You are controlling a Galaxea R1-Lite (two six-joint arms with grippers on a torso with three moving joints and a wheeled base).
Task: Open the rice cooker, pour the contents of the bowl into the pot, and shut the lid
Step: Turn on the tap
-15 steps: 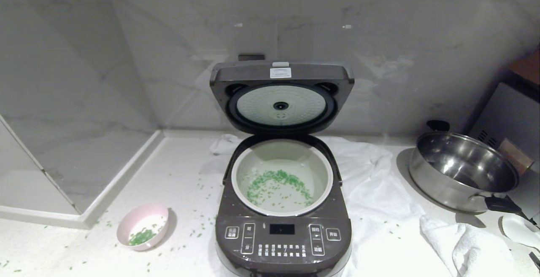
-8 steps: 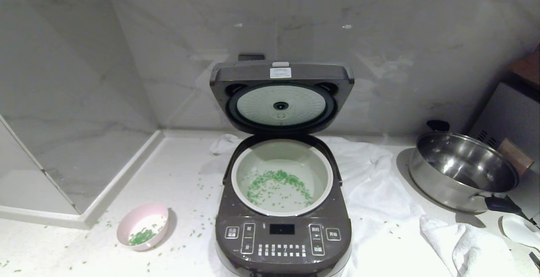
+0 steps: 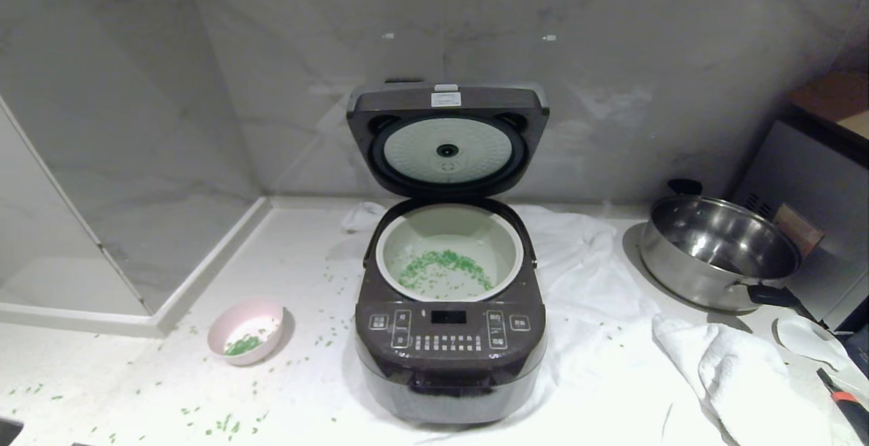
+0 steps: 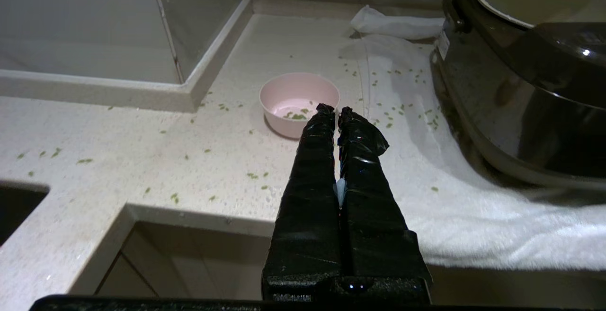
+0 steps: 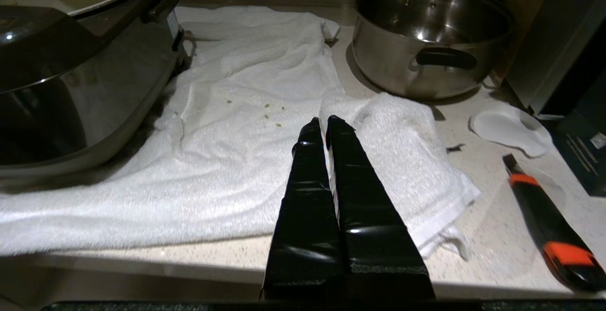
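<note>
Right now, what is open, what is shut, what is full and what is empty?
Lid: open, standing up.
Pot: some green grains inside.
Bowl: upright, a few grains left.
Steel pan: upright, looks empty.
Left pincer: shut, empty.
Right pincer: shut, empty.

Gloss, steel and terry on a speckled stone bench

The rice cooker (image 3: 449,344) wears glossy dark plastic that mirrors the lights; its lid (image 3: 447,140) carries a matt, dimpled pale plate, and the pot (image 3: 449,250) is smooth-walled. At 8 o'clock of the cooker the bowl (image 3: 246,330) looks like smooth matt pink plastic. At 3 o'clock a polished steel pan (image 3: 716,250) shines, with black plastic handles. White towels (image 3: 597,310) are nubbly terry cloth. The bench (image 3: 122,392) is fine-speckled pale stone; the wall (image 3: 271,59) is veined, softly glossy marble. Both grippers (image 4: 334,110) (image 5: 322,121) are wrapped in crinkled, shiny black tape.
</note>
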